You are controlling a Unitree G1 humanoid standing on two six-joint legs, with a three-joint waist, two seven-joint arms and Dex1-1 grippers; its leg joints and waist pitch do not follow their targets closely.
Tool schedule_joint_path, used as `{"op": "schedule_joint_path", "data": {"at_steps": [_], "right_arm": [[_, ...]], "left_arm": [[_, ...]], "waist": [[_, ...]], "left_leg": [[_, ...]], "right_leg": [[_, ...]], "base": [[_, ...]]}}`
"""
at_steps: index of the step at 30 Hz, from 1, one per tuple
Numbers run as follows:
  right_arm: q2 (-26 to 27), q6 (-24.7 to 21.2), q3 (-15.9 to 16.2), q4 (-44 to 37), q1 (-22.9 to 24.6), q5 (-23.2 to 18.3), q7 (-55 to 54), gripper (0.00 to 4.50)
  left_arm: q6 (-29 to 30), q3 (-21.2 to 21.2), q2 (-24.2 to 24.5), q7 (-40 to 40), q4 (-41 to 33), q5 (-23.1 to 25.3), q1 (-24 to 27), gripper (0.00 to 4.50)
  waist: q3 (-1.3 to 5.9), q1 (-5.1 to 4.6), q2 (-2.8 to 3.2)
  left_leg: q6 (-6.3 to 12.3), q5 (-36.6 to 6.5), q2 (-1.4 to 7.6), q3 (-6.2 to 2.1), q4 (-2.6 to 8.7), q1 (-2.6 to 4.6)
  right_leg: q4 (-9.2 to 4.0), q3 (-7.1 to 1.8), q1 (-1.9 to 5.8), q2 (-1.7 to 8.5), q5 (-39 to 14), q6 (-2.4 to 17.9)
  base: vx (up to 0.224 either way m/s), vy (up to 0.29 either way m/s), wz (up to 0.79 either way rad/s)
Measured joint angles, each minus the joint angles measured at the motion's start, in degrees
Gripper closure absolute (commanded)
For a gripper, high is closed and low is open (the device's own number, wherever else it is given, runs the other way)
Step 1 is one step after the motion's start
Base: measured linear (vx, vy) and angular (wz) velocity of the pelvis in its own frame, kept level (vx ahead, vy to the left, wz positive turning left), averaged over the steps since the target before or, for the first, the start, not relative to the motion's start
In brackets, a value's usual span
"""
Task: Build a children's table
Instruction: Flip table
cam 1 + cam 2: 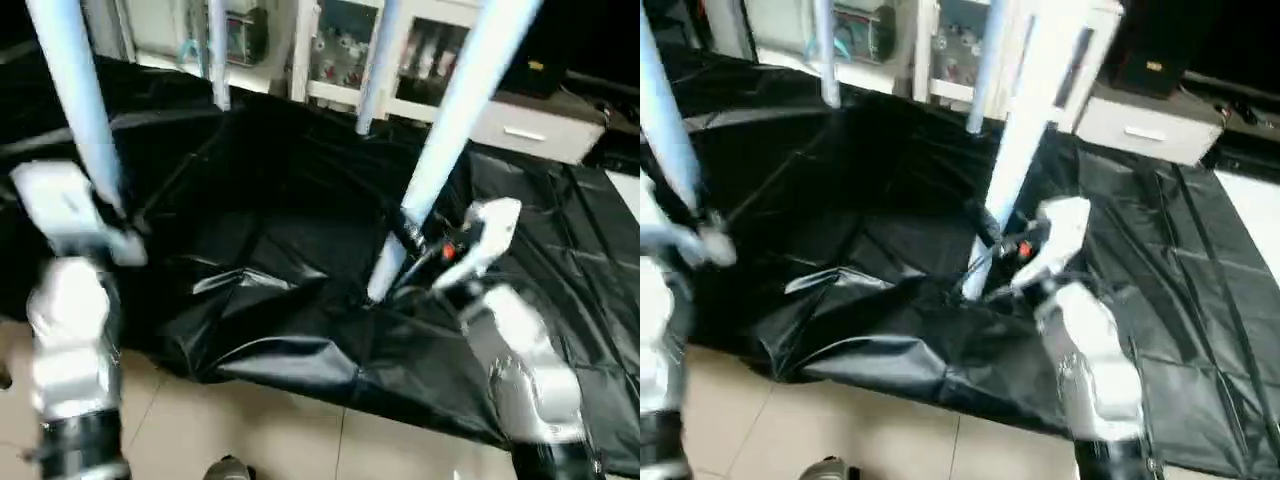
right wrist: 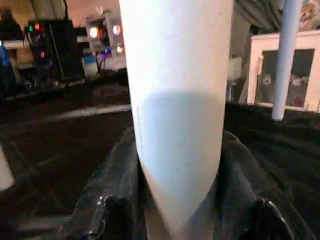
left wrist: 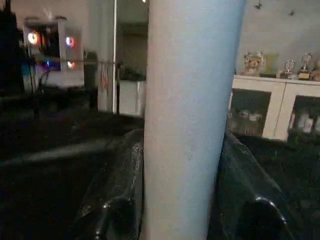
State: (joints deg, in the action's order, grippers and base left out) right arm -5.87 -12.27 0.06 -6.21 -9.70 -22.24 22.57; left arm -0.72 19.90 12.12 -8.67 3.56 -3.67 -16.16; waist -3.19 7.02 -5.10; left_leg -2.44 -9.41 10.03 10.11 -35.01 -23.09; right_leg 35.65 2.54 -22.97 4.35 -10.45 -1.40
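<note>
Our left gripper [image 1: 112, 205] pinches one upright leg [image 1: 75, 85]; our right gripper [image 1: 412, 232] clamps another leg [image 1: 450, 120].

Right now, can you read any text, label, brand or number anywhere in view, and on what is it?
None can be read.
Yellow mark on the black box behind the work area: too blurred to read.
Items behind the white cabinet glass doors: too small to tell whether they bear labels.
Table legs, the black sheet and both grippers, left and right: no print visible.
</note>
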Motion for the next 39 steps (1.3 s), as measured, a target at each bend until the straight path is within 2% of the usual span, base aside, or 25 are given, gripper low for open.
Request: {"op": "schedule_joint_path", "data": {"at_steps": [4, 11, 17, 19, 21, 22, 23, 26, 27, 29, 31, 35, 36, 39], "right_arm": [[0.0, 0.0, 0.5, -1.1, 2.9, 1.5, -1.0, 3.01], [0.6, 1.5, 1.4, -3.3, 7.4, 5.9, -5.0, 3.02], [0.4, 2.0, 1.2, -4.3, 8.1, 8.7, -6.6, 3.04], [0.4, 2.0, 1.3, -4.3, 8.2, 8.9, -6.6, 3.04], [0.4, 2.2, 1.6, -4.3, 8.2, 9.0, -6.7, 3.04], [0.4, 2.4, 1.6, -4.3, 8.3, 9.0, -6.6, 2.48], [0.4, 2.6, 1.7, -4.3, 8.3, 8.8, -6.4, 2.34], [0.6, 4.0, 1.4, -4.8, 8.2, 8.2, -5.8, 2.34], [0.6, 4.2, 1.3, -5.1, 8.3, 8.1, -5.6, 2.1], [0.6, 4.4, 1.3, -5.8, 8.8, 8.0, -5.1, 1.97], [0.6, 5.0, 1.5, -7.2, 10.8, 7.5, -4.6, 1.81], [0.1, 5.1, 1.6, -10.0, 14.2, 7.1, -4.7, 1.54], [-0.1, 5.1, 1.6, -11.0, 15.3, 7.3, -4.8, 1.37], [-0.7, 5.2, 1.6, -14.1, 20.0, 8.5, -5.3, 1.3]], "left_arm": [[-3.1, -1.1, 0.5, -1.0, 4.5, 0.2, -0.3, 2.88], [-10.3, -3.0, 1.4, -2.4, 15.8, 1.3, -4.1, 2.9], [-13.3, -4.0, 2.8, -2.3, 20.5, 1.5, -5.9, 2.91], [-14.1, -4.0, 3.2, -2.2, 21.1, 1.7, -6.0, 2.35], [-14.4, -4.1, 3.7, -2.7, 21.2, 2.1, -5.6, 2.21], [-14.4, -4.2, 3.9, -3.0, 21.0, 2.2, -5.1, 2.19], [-14.4, -4.3, 4.1, -3.1, 20.4, 2.2, -4.2, 2.13], [-13.9, -4.5, 4.0, -4.0, 16.4, 0.8, -0.6, 1.94], [-13.7, -4.5, 3.9, -4.3, 15.0, 0.5, 0.6, 1.78], [-13.4, -4.4, 3.6, -4.8, 11.9, -0.4, 3.1, 1.66], [-13.2, -4.3, 2.9, -5.2, 7.4, -2.1, 7.0, 1.44], [-12.7, -3.9, 2.0, -6.1, 0.7, -5.3, 12.2, 1.28], [-12.7, -3.6, 1.8, -6.3, -0.7, -6.5, 13.3, 1.03], [-12.5, -2.0, 1.7, -7.8, -4.2, -10.5, 17.8, 0.95]], "waist": [[0.1, 0.13, -0.15], [0.13, -0.42, -0.2], [0.13, -1.52, -0.19], [0.13, -1.82, -0.19], [0.12, -2.01, -0.16], [0.11, -2.07, -0.15], [0.11, -2.09, -0.15], [0.18, -2.13, -0.21], [0.19, -2.15, -0.19], [0.2, -2.08, -0.18], [0.21, -2.02, -0.16], [0.14, -1.96, 0.06], [0.15, -2.0, 0.09], [0.12, -2.15, 0.42]], "left_leg": [[0.0, 0.0, -0.02, 0.01, 0.01, 0.05], [0.0, 0.0, -0.07, 0.01, 0.06, 0.06], [0.0, 0.0, -0.09, 0.01, 0.06, 0.06], [0.0, 0.0, -0.09, 0.0, 0.08, 0.06], [0.0, 0.0, -0.09, 0.0, 0.13, 0.06], [0.0, 0.0, -0.09, 0.0, 0.14, 0.06], [0.0, 0.0, -0.09, 0.0, 0.14, 0.03], [0.0, 0.0, -0.07, 0.0, 0.14, 0.07], [0.0, 0.0, -0.06, 0.0, 0.15, 0.1], [0.0, 0.0, -0.05, 0.0, 0.23, 0.11], [0.0, 0.0, -0.05, 0.03, 0.36, 0.12], [0.0, 0.0, -0.05, 0.04, 0.51, 0.15], [0.0, 0.0, -0.05, 0.05, 0.53, 0.18], [-0.01, 0.0, -0.04, 0.04, 0.56, 0.4]], "right_leg": [[-0.32, -0.06, 0.19, 0.01, 0.1, -0.3], [-0.59, -0.1, 0.25, 0.04, 0.1, -0.4], [-0.63, -0.11, 0.21, 0.07, 0.1, -0.4], [-0.62, -0.09, 0.19, 0.07, 0.1, -0.4], [-0.6, -0.1, 0.19, 0.07, 0.1, -0.4], [-0.59, -0.1, 0.23, 0.07, 0.1, -0.4], [-0.56, -0.1, 0.3, 0.07, 0.2, -0.3], [-0.53, -0.08, 0.25, 0.06, 0.3, -0.3], [-0.53, -0.07, 0.24, 0.06, 0.3, -0.3], [-0.55, -0.06, 0.23, 0.05, 0.3, -0.3], [-0.62, -0.07, 0.21, 0.05, 0.3, -0.2], [-0.67, -0.07, 0.17, 0.01, 0.3, -0.2], [-0.67, -0.08, 0.17, 0.0, 0.2, -0.2], [-0.7, -0.14, 0.29, -0.04, 0.1, -0.5]], "base": [[0.0, 0.0, 0.0], [0.0, 0.0, 0.0], [0.0, 0.0, 0.0], [0.0, 0.0, 0.0], [0.0, 0.0, 0.0], [0.0, 0.0, 0.0], [0.0, 0.0, 0.0], [0.0, 0.0, 0.0], [0.0, 0.0, 0.0], [0.0, 0.0, 0.0], [0.0, 0.0, 0.0], [0.0, 0.0, 0.0], [0.0, 0.0, 0.0], [0.0, 0.0, 0.0]]}}
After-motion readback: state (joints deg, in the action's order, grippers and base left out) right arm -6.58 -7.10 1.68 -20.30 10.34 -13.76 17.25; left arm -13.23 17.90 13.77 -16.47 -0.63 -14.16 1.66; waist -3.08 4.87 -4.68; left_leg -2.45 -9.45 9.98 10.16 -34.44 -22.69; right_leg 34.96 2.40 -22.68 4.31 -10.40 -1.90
